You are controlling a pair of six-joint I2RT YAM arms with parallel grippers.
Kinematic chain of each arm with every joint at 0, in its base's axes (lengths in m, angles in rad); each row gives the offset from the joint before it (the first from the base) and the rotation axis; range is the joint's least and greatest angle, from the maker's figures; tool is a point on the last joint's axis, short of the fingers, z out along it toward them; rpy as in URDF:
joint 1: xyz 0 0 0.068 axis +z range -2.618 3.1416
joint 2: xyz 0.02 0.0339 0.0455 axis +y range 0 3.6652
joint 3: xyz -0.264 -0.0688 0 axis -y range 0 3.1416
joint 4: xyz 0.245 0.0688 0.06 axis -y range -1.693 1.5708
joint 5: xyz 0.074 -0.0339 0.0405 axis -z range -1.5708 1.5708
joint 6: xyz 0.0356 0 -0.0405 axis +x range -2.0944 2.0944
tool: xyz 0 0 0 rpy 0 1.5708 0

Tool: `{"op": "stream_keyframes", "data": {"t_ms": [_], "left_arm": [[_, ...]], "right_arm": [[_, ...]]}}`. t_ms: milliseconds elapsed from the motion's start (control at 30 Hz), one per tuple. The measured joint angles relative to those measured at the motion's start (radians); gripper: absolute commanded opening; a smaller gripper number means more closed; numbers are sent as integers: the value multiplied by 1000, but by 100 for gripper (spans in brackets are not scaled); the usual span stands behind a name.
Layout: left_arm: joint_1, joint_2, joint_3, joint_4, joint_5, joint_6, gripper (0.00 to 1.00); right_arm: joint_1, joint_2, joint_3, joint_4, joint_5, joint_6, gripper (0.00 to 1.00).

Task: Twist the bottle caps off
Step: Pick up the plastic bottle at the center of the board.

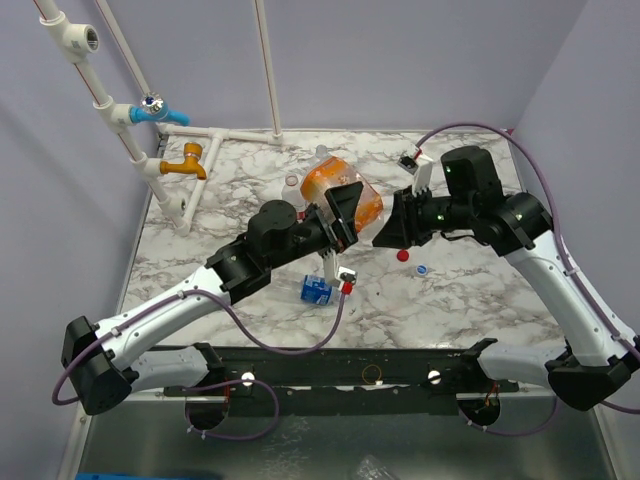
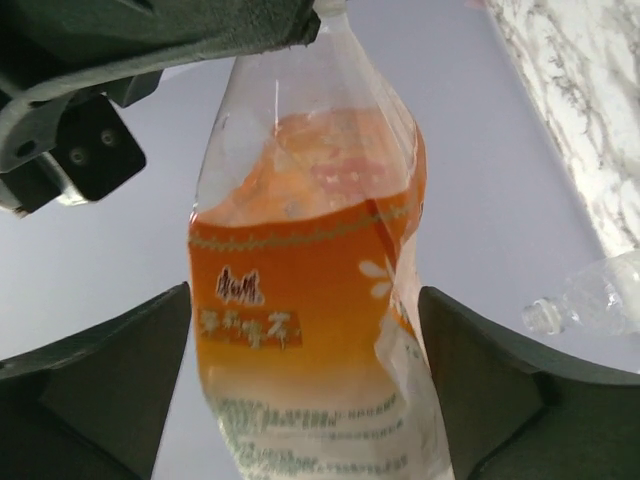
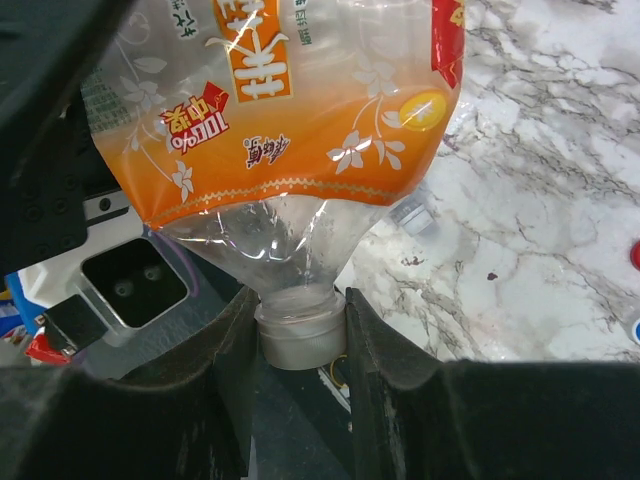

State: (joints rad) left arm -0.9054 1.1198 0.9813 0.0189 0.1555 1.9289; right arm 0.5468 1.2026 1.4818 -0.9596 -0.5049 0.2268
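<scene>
Right pincer [image 3: 300, 340] pinches the white cap [image 3: 300, 335] of the orange bottle [image 1: 340, 195], held above the table [image 1: 480, 300]; left pincer [image 2: 300, 380] spread around its body. We judge it light, thin-walled, crushable.

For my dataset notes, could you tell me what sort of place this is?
Probably a lab test cell dressed as a mock kitchen: a marble-patterned table, plain lilac walls, and white pipes with taps that feed nothing.
</scene>
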Motion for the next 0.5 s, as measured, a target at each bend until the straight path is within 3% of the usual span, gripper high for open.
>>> {"op": "stream_keyframes", "data": {"t_ms": [167,200,267,467,500], "left_arm": [[0,27,21,-35,-26,-22,40],[0,29,23,-40,-29,-27,34],[0,29,24,-40,-30,-37,32],[2,26,43,-20,-40,-106,33],[2,24,45,-21,-40,-120,34]], "right_arm": [[45,6,6,-4,29,1,1],[48,6,6,-5,35,2,1],[50,6,8,-8,46,3,7],[61,26,89,-30,97,18,70],[61,27,116,-27,111,23,76]]}}
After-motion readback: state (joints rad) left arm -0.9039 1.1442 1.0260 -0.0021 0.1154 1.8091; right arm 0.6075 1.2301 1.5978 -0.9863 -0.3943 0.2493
